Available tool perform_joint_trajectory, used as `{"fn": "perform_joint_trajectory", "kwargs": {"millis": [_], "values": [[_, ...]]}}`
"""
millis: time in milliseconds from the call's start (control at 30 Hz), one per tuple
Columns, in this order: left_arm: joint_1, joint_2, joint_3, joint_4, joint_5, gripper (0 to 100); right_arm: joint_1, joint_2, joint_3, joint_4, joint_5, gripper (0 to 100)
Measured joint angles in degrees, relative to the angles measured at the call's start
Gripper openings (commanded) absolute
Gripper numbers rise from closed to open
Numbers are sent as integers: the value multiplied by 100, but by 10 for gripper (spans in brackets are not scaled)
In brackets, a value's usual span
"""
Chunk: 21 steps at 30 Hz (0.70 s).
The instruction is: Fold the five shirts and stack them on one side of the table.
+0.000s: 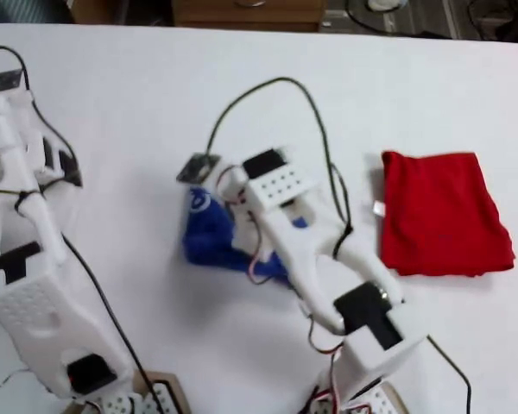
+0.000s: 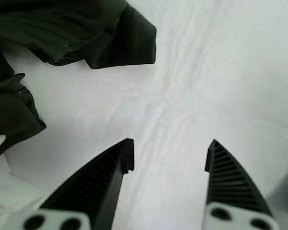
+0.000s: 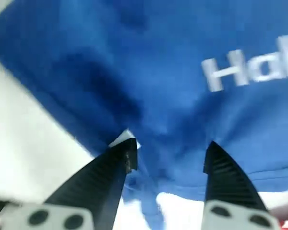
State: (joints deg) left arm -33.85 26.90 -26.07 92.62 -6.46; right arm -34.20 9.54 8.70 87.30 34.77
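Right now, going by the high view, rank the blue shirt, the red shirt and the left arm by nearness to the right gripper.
1. Blue shirt: folded in the middle of the table, right at the right gripper.
2. Left arm on the left side and folded red shirt on the right side: too close to call.

The red shirt is soft matt cloth, smooth where it lies flat. The blue shirt is slightly wrinkled cloth with white print. The green shirt is dark, matt and wrinkled. The surface is white, matt and faintly creased. The left end effector and right end effector have black ribbed plastic fingers. The arms are smooth white plastic.
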Motion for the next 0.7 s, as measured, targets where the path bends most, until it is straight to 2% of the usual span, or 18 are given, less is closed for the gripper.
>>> {"fn": "perform_joint_trajectory", "kwargs": {"millis": [167, 367, 467, 700], "values": [[0, 0, 0, 0, 0, 264, -229, 0, 0, 281, 0, 237], [0, 0, 0, 0, 0, 264, -132, -255, 0, 167, 0, 237], [0, 0, 0, 0, 0, 264, 325, -378, -70, -308, -9, 237], [0, 0, 0, 0, 0, 264, 1925, -9, -396, -1284, -299, 237]]}}
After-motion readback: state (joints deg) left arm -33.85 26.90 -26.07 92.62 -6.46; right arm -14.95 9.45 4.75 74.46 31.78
